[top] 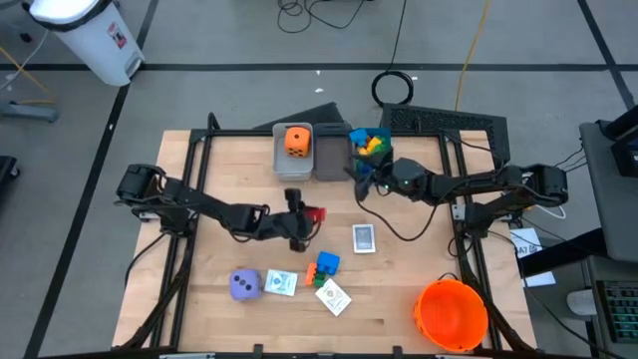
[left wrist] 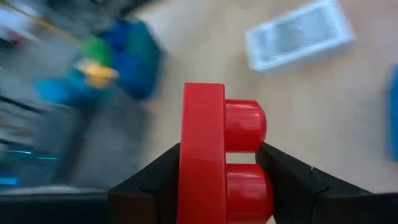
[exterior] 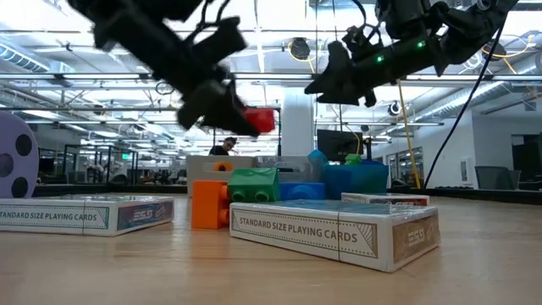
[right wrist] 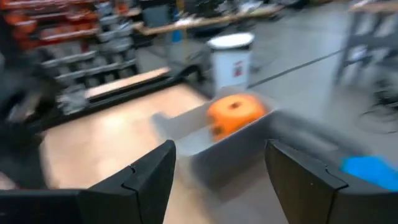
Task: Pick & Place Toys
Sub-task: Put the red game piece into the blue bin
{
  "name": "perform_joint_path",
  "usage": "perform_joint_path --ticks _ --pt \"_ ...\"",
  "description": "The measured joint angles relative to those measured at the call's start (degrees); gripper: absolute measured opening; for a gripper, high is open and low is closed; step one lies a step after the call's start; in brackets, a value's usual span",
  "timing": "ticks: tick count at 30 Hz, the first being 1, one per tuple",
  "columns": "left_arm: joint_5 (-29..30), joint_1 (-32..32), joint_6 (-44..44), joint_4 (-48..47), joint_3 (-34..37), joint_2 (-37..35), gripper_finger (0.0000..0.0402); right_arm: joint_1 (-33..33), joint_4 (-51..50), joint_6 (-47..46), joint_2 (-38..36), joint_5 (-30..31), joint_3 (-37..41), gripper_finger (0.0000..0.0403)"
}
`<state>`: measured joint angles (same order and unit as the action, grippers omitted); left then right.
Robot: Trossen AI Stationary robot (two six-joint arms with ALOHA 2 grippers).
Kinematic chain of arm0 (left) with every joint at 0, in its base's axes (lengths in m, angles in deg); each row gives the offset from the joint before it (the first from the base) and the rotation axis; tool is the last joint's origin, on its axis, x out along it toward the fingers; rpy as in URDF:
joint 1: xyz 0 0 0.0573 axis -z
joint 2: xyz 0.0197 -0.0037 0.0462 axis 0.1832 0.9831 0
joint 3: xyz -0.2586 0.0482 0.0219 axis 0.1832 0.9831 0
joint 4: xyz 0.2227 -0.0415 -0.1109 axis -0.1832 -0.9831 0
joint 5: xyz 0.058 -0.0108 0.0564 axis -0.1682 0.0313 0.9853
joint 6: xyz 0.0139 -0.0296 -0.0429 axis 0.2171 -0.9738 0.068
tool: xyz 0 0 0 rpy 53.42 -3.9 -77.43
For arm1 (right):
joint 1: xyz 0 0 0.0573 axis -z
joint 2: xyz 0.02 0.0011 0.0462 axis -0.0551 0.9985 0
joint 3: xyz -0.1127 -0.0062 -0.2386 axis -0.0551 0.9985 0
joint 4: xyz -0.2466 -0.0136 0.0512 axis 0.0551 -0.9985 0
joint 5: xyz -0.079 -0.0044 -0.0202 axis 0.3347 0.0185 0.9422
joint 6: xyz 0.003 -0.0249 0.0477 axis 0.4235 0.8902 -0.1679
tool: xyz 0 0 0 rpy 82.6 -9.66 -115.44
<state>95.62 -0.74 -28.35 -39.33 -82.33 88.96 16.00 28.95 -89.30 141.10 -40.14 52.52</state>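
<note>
Near edge of the tabletop: 1 purple die (top: 245,285), 2 white card packs (top: 281,283) (top: 333,297) and a small cluster of blue, orange and green blocks (top: 323,266) lie loose, none yet binned. The big orange bucket (top: 452,314) stands at the near right corner. A 3rd card pack (top: 364,238) lies further in, right of centre.

Middle of the tabletop: the left gripper (top: 302,221) hangs above the surface with a red block (left wrist: 214,155) pinched between its fingers, which are closed part-way against the block's flat side and its studs. In the low view the block (exterior: 259,119) is clearly off the table.

Far edge: the grey bins (top: 299,165) sit together. 1 holds the orange die (top: 296,141); the next but one holds a pile of mixed blocks (top: 369,145). The right gripper (top: 367,175) hovers beside these bins, fingers spread apart, nothing between them.

Assessment: sorting is partly done. 1 die and several blocks are binned, 1 block is in transit. Judged remaining: the purple die, 3 card packs and the near block cluster.
</note>
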Motion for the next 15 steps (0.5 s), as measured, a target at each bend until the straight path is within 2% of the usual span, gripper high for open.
perform_joint_path --ticks 4,6,11,15 --pt "7.92 -0.06 11.54 0.38 -3.35 0.12 0.0175 0.51 -2.52 -2.96 0.00 -8.15 0.01 0.0238" --pt "9.12 -0.30 13.75 1.18 -4.21 0.14 0.0175 0.61 -3.08 -4.23 0.00 -10.75 0.01 0.0238" --pt "13.36 -0.93 14.54 1.69 -4.58 0.14 0.0194 -0.25 -0.76 -5.11 1.23 -11.83 0.01 0.0244" --pt "14.66 -1.21 13.49 0.24 -4.56 0.13 0.0193 -1.23 2.84 -6.19 2.85 -21.10 -0.01 0.0264"
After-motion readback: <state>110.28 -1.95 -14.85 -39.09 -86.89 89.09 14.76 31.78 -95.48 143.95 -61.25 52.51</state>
